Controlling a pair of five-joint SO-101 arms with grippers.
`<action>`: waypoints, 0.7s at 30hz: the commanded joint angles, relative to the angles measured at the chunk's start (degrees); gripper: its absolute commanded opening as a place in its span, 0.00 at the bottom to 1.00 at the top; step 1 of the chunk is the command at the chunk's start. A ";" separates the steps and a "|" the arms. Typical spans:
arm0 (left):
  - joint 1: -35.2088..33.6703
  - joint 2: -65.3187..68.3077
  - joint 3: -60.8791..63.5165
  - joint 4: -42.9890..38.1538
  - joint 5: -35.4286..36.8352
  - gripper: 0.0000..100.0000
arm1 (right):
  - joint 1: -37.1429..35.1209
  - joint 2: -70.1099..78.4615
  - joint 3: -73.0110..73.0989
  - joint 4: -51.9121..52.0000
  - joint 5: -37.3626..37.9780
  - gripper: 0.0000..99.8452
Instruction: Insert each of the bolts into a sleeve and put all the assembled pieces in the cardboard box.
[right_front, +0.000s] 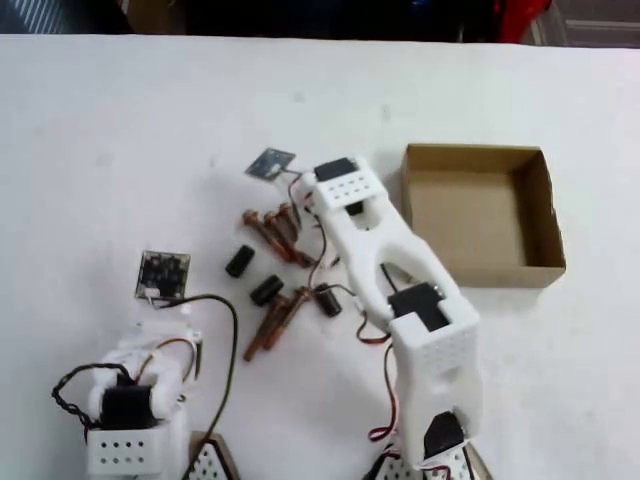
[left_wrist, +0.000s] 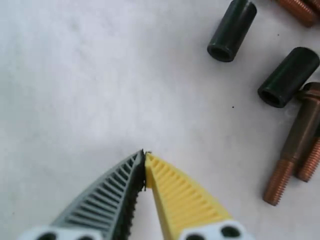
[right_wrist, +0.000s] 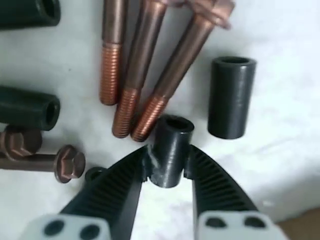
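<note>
My right gripper (right_wrist: 167, 156) is shut on a black sleeve (right_wrist: 171, 142), held just above the table. Beyond it lie three copper bolts (right_wrist: 145, 65) side by side, with their threaded ends toward the held sleeve. Another black sleeve (right_wrist: 231, 95) lies beside them, and two more sleeves (right_wrist: 27, 107) lie on the other side. My left gripper (left_wrist: 145, 155) is shut on nothing over bare table. Two sleeves (left_wrist: 289, 76) and two bolts (left_wrist: 295, 145) lie ahead of it. The cardboard box (right_front: 545, 215) stands open at the right of the table.
Bolts lie in two groups, an upper one (right_front: 277, 228) and a lower one (right_front: 270, 322), with loose sleeves (right_front: 240, 260) between them. The right arm (right_front: 400, 270) stretches from the front edge past the box. The left arm (right_front: 135, 395) sits folded at the front left.
</note>
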 joint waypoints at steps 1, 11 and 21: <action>0.57 -0.66 -0.18 0.35 -0.35 0.02 | 1.63 -0.04 -1.49 -2.07 -0.18 0.08; 0.57 -0.66 -0.18 0.35 -0.35 0.02 | 1.45 4.18 -1.93 -2.15 -0.18 0.07; 0.57 -0.66 -0.18 0.35 -0.35 0.02 | 1.45 4.79 -1.49 -2.07 -0.18 0.08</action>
